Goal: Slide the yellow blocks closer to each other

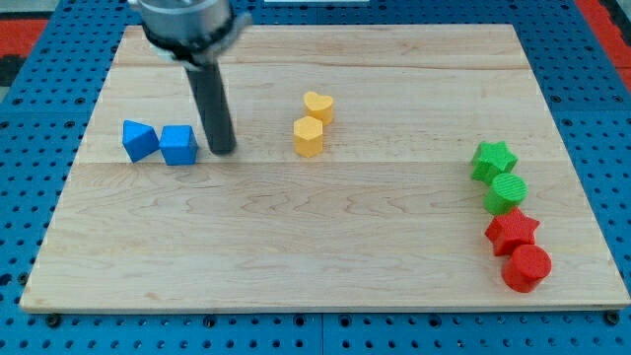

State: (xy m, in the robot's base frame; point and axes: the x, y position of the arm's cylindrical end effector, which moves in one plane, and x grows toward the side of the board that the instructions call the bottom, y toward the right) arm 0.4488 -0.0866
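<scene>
Two yellow blocks stand close together near the middle top of the wooden board (296, 237): a yellow heart (318, 106) and, just below and slightly left of it, a yellow hexagonal block (308, 136). They look touching or almost touching. My tip (223, 150) rests on the board well to the left of the yellow blocks, just right of a blue cube (178, 145).
A blue triangular block (139, 140) lies left of the blue cube. At the view's right a column runs downward: a green star (492, 161), a green cylinder (506, 192), a red star (512, 232), a red cylinder (525, 267).
</scene>
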